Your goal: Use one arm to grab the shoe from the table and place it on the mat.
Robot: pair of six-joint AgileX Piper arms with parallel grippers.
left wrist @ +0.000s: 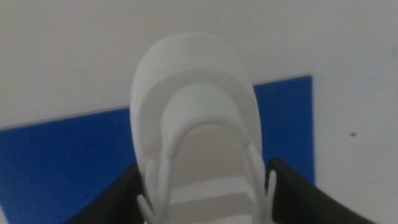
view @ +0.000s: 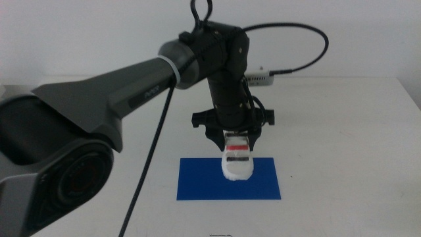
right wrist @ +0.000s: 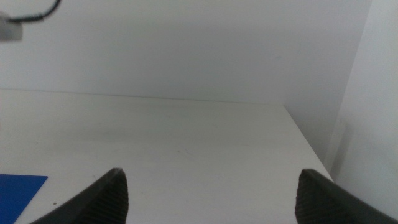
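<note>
A lab: bare white table (view: 342,131), robot arm (view: 118,99), plain wall.

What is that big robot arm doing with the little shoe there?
The left arm reaches in over the white table, and its left gripper is clamped on a small white shoe with black and red straps. The shoe is over the blue mat, its toe down at the mat; whether it rests there is hard to tell. The right gripper waits off to the side, open and holding nothing.

Bright, even light; soft wrist-view blur
</note>
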